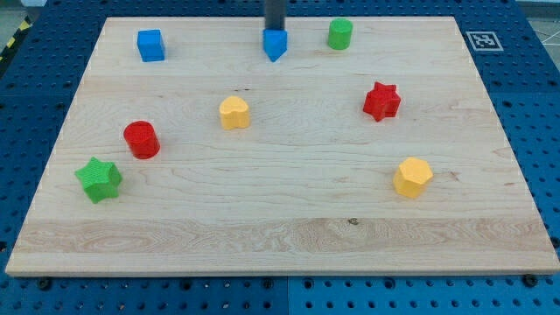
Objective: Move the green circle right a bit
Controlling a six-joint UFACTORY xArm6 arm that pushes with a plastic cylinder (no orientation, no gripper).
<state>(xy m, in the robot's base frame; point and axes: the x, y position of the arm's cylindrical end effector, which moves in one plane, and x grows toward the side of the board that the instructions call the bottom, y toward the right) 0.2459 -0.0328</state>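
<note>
Wooden board (289, 236) on a blue pegboard table (35, 52). The green circle (340, 34), a short cylinder, stands upright near the view's top edge, a bit right of centre. My tip (275, 30) comes down from the view's top and ends just at the top of the blue pentagon-like block (276, 45) (touching or only just behind it, cannot tell). That puts the tip to the view's left of the green circle, apart from it, with bare board between. No jaws on this rig, only a straight dark rod, so nothing to tell on open or closed.

Other blocks: blue cube (150, 45) at upper left. Yellow heart-like block (234, 113) left of centre. Red star (381, 101) on the right, below the green circle and well apart. Red cylinder (141, 140) at left, green star (99, 179) just below-left of it, near but not touching. Yellow hexagon (412, 178) at lower right. A black-and-white marker tag (483, 40) sits off the board's upper right corner.
</note>
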